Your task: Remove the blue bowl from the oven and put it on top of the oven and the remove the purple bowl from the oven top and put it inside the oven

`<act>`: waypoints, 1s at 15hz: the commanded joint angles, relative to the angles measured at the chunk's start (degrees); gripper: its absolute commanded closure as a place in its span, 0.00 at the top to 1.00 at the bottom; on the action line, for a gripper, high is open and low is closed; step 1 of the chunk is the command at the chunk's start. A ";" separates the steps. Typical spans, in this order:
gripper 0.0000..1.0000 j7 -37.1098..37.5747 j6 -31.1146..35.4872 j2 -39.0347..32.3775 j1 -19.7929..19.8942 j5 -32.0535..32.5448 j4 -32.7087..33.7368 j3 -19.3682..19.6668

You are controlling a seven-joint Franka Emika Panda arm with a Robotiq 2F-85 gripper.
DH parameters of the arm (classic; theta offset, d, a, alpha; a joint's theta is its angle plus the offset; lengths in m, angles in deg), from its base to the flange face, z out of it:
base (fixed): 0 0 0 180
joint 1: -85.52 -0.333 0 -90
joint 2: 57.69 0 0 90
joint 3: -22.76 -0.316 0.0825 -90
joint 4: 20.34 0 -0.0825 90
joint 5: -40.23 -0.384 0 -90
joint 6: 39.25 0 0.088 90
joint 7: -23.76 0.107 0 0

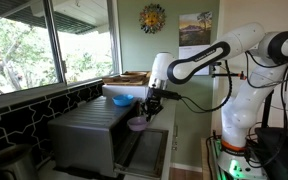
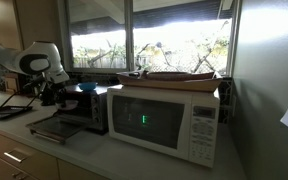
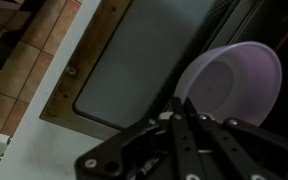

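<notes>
The purple bowl (image 3: pixel 236 82) hangs from my gripper (image 3: pixel 181 106), whose fingers are shut on its rim. In an exterior view the gripper (image 1: pixel 150 103) holds the purple bowl (image 1: pixel 137 124) in front of the oven (image 1: pixel 87 133), above its dropped-open door (image 1: pixel 146 150). The blue bowl (image 1: pixel 121 100) sits on the oven's flat top near the front edge. It also shows as a blue spot on the oven top in an exterior view (image 2: pixel 89 88). The wrist view looks down on the open door's glass (image 3: pixel 134 70).
A white microwave (image 2: pixel 164 120) stands beside the oven (image 2: pixel 87 112) on the counter. Windows (image 1: pixel 44 40) run behind the oven. A wooden tray (image 1: pixel 129 77) lies at the back. The robot's base (image 1: pixel 234 130) stands close to the door's side.
</notes>
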 commanded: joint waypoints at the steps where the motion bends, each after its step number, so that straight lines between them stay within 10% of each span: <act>1: 0.01 9.45 7.33 0.06 1.10 -0.48 -2.37 -1.96; 15: 0.01 20.30 24.20 -7.24 0.78 4.63 -1.84 -4.27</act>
